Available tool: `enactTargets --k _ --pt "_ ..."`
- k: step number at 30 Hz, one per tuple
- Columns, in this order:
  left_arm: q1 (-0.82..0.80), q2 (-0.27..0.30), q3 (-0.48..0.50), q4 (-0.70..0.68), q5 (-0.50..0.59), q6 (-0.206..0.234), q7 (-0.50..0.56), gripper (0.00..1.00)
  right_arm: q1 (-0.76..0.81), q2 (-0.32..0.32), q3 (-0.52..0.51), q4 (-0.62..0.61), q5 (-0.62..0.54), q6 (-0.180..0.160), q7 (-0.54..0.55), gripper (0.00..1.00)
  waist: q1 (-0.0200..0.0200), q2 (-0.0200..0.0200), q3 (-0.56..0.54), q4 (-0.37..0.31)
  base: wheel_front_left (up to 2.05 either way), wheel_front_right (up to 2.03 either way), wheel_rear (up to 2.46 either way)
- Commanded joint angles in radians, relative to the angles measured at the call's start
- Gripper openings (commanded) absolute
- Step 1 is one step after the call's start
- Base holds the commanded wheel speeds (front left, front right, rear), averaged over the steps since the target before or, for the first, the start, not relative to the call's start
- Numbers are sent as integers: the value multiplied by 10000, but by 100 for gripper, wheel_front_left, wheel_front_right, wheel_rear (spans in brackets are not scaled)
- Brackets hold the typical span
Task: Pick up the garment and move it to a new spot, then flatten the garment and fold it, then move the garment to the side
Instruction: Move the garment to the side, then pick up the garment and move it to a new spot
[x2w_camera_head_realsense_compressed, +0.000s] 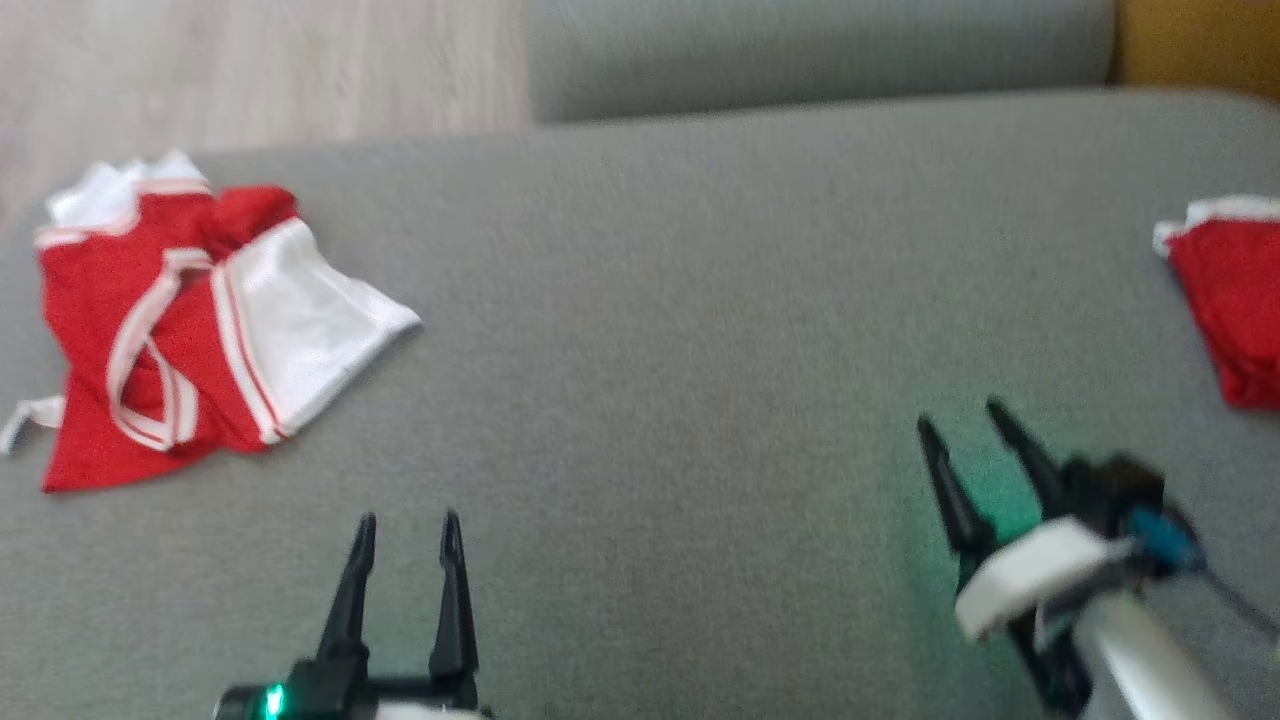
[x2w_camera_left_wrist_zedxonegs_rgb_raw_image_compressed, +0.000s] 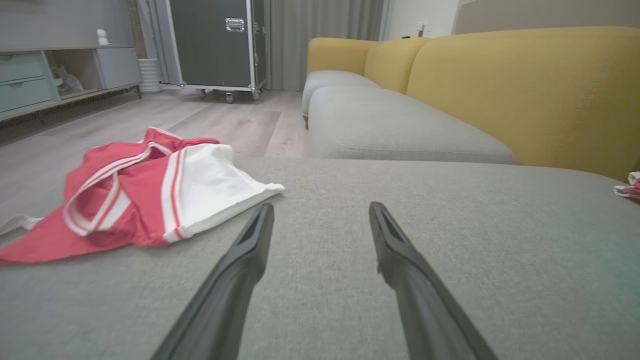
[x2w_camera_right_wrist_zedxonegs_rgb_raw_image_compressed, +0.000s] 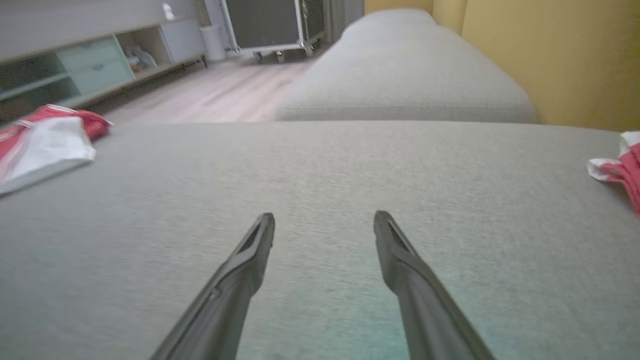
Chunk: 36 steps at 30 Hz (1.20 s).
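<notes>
The garment, red with white panels and striped white trim, lies crumpled on the grey sofa cushion at the robot's left. The left end effector is released, fingers spread and empty, near the garment. The right end effector, tilted, is likewise released and empty, near a second red garment.

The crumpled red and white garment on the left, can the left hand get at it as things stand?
Probably yes. The left hand is open, and only bare grey cushion lies between it and the red and white garment, which sits ahead and to its left, nothing on top.
</notes>
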<state>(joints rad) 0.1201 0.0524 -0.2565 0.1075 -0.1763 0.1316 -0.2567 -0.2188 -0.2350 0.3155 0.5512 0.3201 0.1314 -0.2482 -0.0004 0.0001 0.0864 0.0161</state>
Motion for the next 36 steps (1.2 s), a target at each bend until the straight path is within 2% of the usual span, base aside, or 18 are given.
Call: enactTargets --k 1,7,13,21,36 --pt "-106 -22 359 -281 -98 -22 -51 100 401 37 -32 -690 -22 -7 -133 100 4 -1 -892 410 0 0 0" --pt "407 -22 566 -827 -97 -84 -51 100 2555 955 -1423 -3100 -908 -7 -134 100 4 -1 -1640 598 0 0 0" --pt "1304 -22 1016 -1243 141 -121 -51 100 4123 1494 -2221 -4174 -1620 -7 -134 100 4 -1 -2112 415 0 0 0" --pt "1916 -22 1373 -1443 394 -232 -51 100 4467 1618 -2214 -4558 -1918 -7 -135 100 4 -1 -2261 190 0 0 0" --pt "1904 -22 1264 -1313 426 -324 -51 100 4505 1571 -2274 -4573 -1818 -7 -135 100 4 -1 -2206 191 0 0 0"
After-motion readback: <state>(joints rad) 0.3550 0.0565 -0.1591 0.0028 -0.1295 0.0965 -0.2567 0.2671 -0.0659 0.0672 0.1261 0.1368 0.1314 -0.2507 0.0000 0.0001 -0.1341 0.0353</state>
